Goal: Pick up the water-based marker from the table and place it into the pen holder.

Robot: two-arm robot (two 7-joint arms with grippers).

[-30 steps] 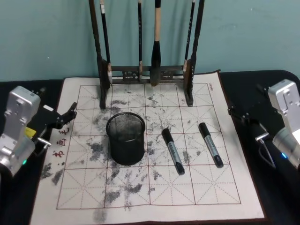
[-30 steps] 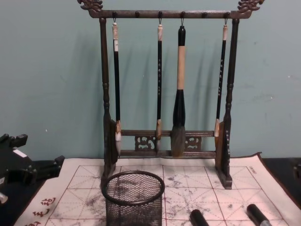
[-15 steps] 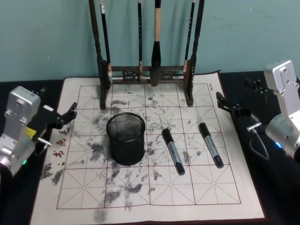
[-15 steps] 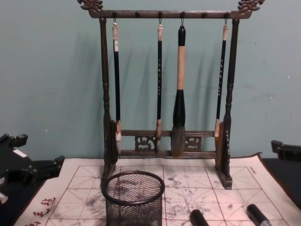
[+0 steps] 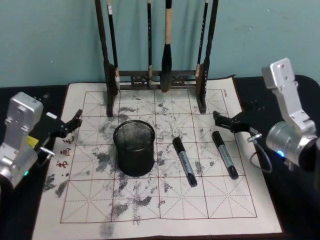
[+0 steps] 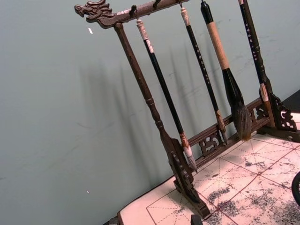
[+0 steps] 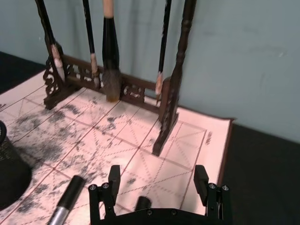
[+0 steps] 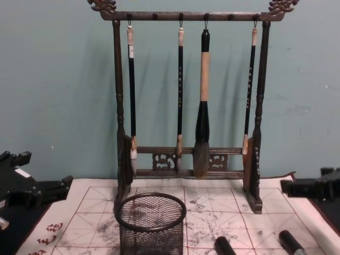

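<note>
Slippage is the main risk, I think: the right gripper (image 7: 157,176) hangs with its fingers apart right over the capped tip of the nearer marker (image 5: 224,154). A pinch that far out on a round barrel could let it roll across the mat (image 5: 165,205) or droop once lifted. A second marker (image 5: 184,161) lies parallel, off to that gripper's left, between it and the pen holder (image 5: 133,149), and I cannot tell which of the two is the water-based one, so the wrong one might get taken. The brush rack (image 5: 202,75) has a post close beyond the gripper that could be clipped on the lift, and the light mesh holder might tip if bumped. The nearer marker lies flat, with a black cap, a grey labelled barrel and a dark tail end pointing back toward the robot. The left gripper (image 5: 70,125) is parked, fingers apart, left of the holder at the mat's left edge.
</note>
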